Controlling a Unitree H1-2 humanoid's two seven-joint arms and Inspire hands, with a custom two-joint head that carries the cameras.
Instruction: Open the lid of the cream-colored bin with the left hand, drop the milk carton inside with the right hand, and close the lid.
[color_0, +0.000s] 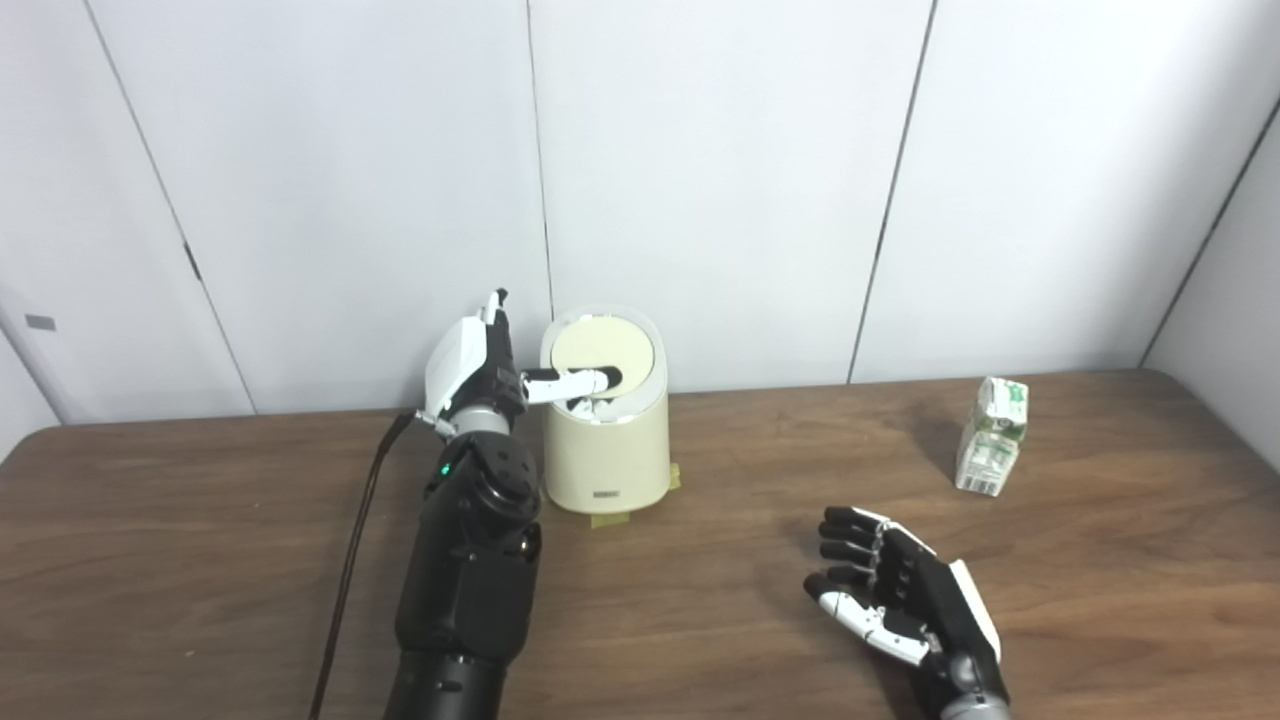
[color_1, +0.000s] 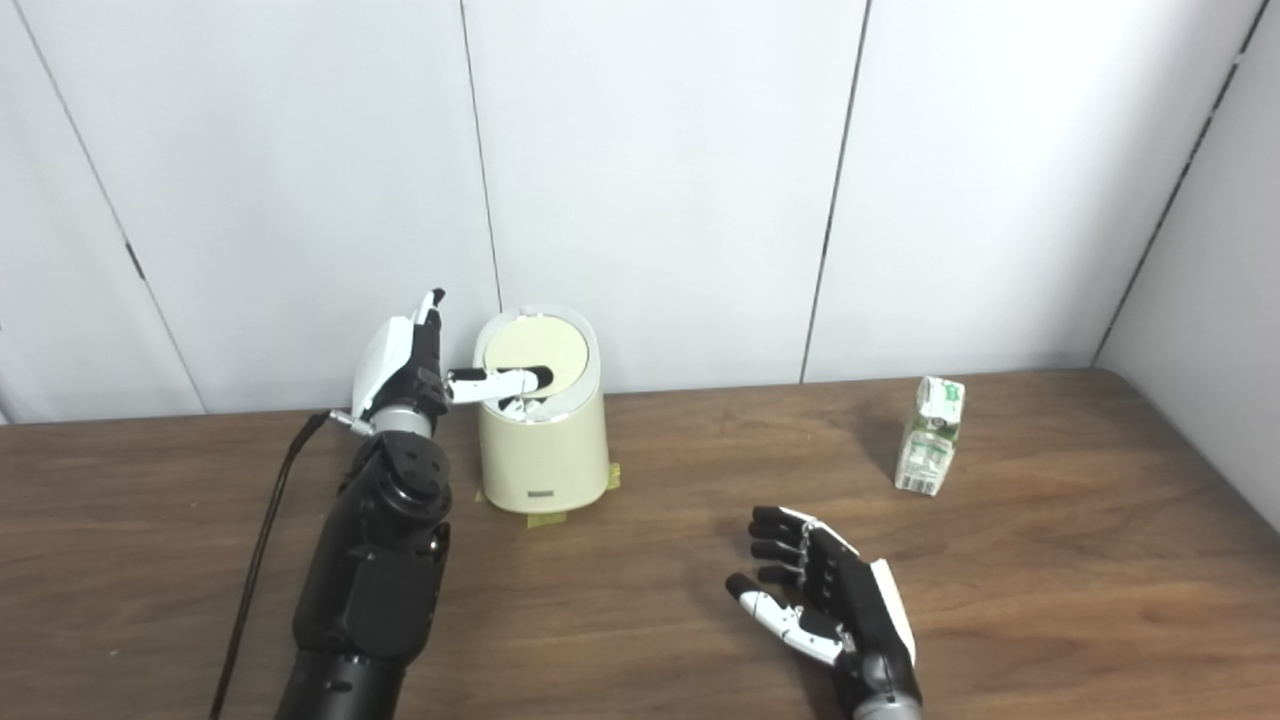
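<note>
White panelled walls (color_0: 720, 180) with dark seams — brown wooden table (color_0: 700, 600) against them.

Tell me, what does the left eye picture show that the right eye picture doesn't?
Only the left eye view shows a small grey plate on the wall at far left. Only the right eye view shows more of the side wall at right. Both share the left hand reaching over the cream-colored bin, the open right hand above the table, and the milk carton standing untouched.

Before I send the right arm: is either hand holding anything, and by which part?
Nothing is gripped. The left hand lays one finger across the bin lid; the right hand lies open, apart from the milk carton.
</note>
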